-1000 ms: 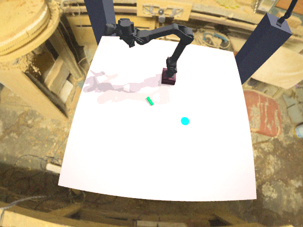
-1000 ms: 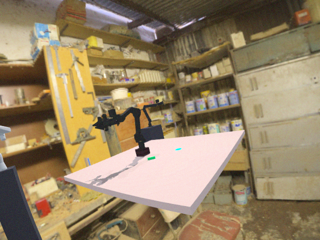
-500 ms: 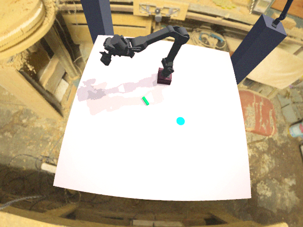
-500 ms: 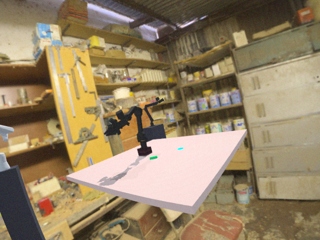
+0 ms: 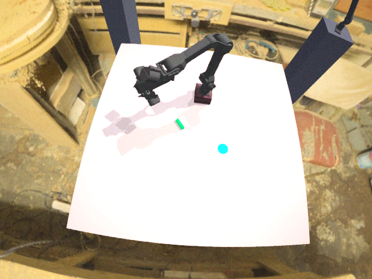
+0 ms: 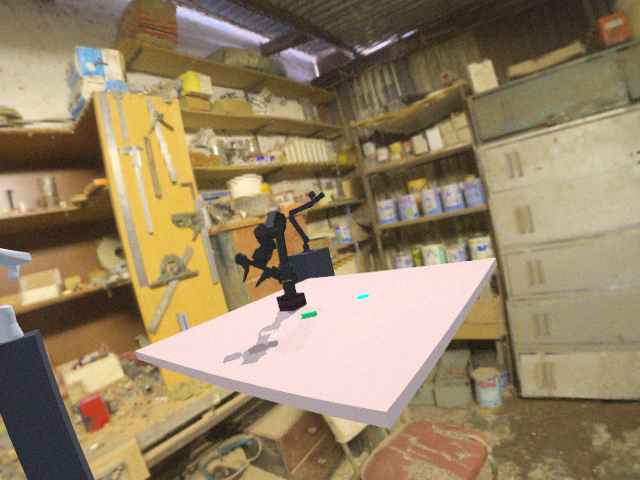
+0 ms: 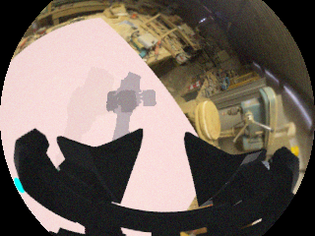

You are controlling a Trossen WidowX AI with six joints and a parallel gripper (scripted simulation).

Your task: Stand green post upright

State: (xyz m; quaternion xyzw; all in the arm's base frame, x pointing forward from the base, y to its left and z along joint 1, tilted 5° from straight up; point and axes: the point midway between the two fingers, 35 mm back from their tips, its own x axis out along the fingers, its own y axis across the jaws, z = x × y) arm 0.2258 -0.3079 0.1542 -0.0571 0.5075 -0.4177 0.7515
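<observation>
The pale pink desk (image 5: 192,192) is carrying everything. The black arm (image 5: 192,54) is reaching out from its base, holding the gripper (image 5: 151,99) above the desk with its jaws partly apart and gripping nothing. The cyan circle (image 5: 222,148) is sitting well apart from the green post (image 5: 179,123), which is lying flat near the arm's base.

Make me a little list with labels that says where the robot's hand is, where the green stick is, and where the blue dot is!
hand: open, holding nothing, up above the table, off to one side of the green post
green post: lying flat on the table, not touched by anything
cyan circle: flat mark on the table, nothing on it, apart from the post
table: pale pink, with the arm's shadow on it
arm base: dark block near the table's far edge
job so far: post not yet picked up
</observation>
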